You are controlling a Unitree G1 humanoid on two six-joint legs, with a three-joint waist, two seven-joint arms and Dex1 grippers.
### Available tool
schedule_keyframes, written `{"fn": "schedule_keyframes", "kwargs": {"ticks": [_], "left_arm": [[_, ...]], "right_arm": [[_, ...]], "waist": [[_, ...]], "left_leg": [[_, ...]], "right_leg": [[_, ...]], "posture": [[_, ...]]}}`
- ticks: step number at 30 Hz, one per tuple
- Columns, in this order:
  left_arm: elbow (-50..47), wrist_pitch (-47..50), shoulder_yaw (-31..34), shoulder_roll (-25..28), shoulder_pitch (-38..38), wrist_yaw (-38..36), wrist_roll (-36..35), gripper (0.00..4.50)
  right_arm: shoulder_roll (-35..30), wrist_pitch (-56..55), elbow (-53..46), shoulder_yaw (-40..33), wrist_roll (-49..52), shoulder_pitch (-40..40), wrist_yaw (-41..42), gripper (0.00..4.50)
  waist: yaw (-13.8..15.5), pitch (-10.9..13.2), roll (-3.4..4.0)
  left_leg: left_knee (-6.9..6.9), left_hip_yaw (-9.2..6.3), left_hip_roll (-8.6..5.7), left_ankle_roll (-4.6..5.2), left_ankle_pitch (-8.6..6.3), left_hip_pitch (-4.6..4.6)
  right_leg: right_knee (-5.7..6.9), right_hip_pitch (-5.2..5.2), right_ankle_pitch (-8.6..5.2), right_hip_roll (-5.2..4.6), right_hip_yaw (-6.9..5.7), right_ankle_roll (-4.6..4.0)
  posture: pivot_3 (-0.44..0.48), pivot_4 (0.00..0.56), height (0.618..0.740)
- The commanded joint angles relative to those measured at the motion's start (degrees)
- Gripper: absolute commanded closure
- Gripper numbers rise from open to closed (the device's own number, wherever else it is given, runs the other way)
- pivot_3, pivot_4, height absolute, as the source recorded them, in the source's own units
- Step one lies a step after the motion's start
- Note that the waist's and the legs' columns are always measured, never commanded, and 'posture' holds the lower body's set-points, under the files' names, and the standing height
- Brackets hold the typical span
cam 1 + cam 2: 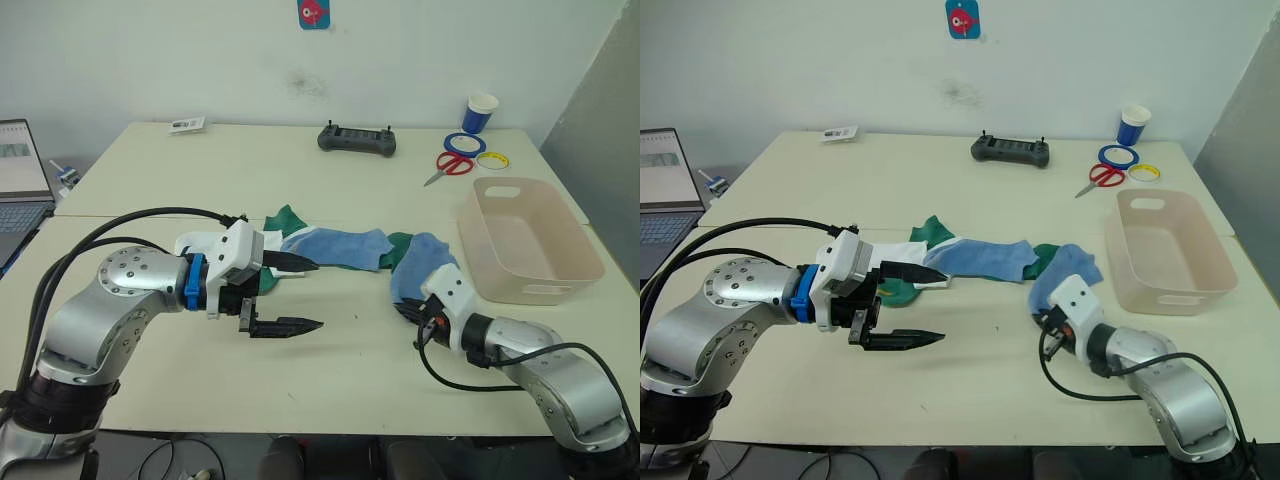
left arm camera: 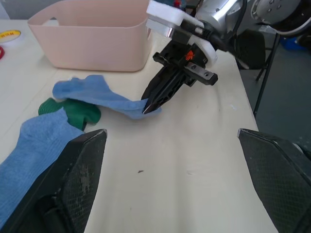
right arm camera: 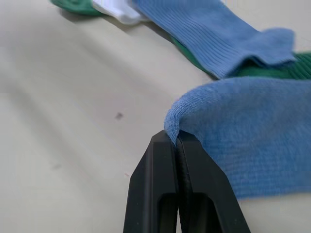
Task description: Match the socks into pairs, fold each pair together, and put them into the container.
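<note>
A cream table against a white wall carries the socks in a strip across the centre of the frame, with the container at the right edge, just beside the strip's right end. The right gripper, low at lower right, is pinched closed on the edge of the nearer blue sock, whose length runs away from the jaws past the right end of the second blue sock at centre. The left gripper, forearm level at lower left, stands wide apart and empty, pointing right along the strip, upper finger over the white sock and green sock.

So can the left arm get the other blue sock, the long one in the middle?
Probably yes. The left gripper is open right beside the middle blue sock, with one finger over its edge. The right gripper is busy pinching the other blue sock.
</note>
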Motion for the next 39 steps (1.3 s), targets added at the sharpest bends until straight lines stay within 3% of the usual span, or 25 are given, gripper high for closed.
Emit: {"fn": "schedule_keyframes", "kwargs": {"ticks": [1,10,13,16,23,24,30,39], "left_arm": [[-1.0,0.1,2.0,2.5,2.4,-1.6,-0.6,0.00],[-1.1,-0.4,6.6,8.0,10.8,-3.8,-0.7,0.00],[-1.1,-0.7,7.4,8.0,12.6,-3.1,-0.5,0.00],[-0.5,-0.9,7.8,7.3,14.2,-2.0,0.0,0.00],[2.4,1.2,8.6,4.1,19.2,2.6,-0.1,0.00],[2.6,2.8,9.2,3.3,20.2,4.0,-1.0,0.00],[0.3,11.1,8.2,-4.1,21.5,15.3,-4.3,0.00],[2.0,18.4,-0.5,-15.8,15.2,31.7,1.2,0.00]], "right_arm": [[2.0,1.2,1.5,4.9,2.2,-4.7,1.8,4.49],[15.8,3.5,13.4,13.9,1.4,-12.5,-2.0,4.49],[16.2,2.9,13.0,13.8,0.9,-12.2,-2.6,3.76],[15.3,3.6,11.2,13.3,1.2,-11.8,-3.0,2.73],[8.4,4.8,3.7,9.5,2.3,-10.9,-1.7,0.16],[6.7,4.1,2.1,8.4,1.9,-10.1,-1.8,0.04],[-1.6,-1.9,-6.0,0.7,1.4,-1.2,-1.0,0.04],[-3.5,-7.6,-6.5,-9.4,-1.2,10.5,-4.8,0.04]], "waist": [[-0.2,0.0,0.00],[-0.3,0.0,0.01],[0.2,0.0,0.02],[0.2,0.0,0.02],[0.1,0.0,0.03],[0.1,0.0,0.03],[0.4,0.0,0.01],[0.2,0.0,-0.05]], "left_leg": [[0.00,0.00,0.01,0.00,0.00,0.00],[-0.04,-0.05,0.07,0.01,0.00,-0.03],[-0.04,-0.05,0.05,0.00,0.00,-0.08],[-0.02,-0.03,0.01,0.00,0.00,-0.09],[-0.05,-0.05,0.05,0.01,0.00,-0.07],[-0.06,-0.05,0.05,0.01,-0.01,-0.11],[-0.06,-0.07,0.01,0.01,-0.01,-0.17],[0.01,-0.06,-0.02,0.00,0.00,0.00]], "right_leg": [[0.00,-0.01,0.00,0.00,0.00,0.00],[0.02,-0.08,-0.02,0.05,-0.03,-0.04],[0.01,-0.11,-0.02,0.02,-0.03,-0.04],[0.00,-0.11,-0.02,-0.04,-0.02,-0.04],[0.03,-0.17,-0.02,0.01,-0.03,-0.04],[0.03,-0.19,-0.02,0.01,-0.04,-0.04],[0.00,-0.18,-0.07,-0.07,-0.07,0.03],[0.02,0.02,-0.02,-0.06,-0.03,0.11]], "posture": [[0.000,0.150,0.740],[0.000,0.150,0.740],[0.000,0.150,0.740],[0.000,0.150,0.740],[0.000,0.150,0.740],[0.000,0.150,0.740],[0.000,0.150,0.740],[0.000,0.150,0.740]]}}
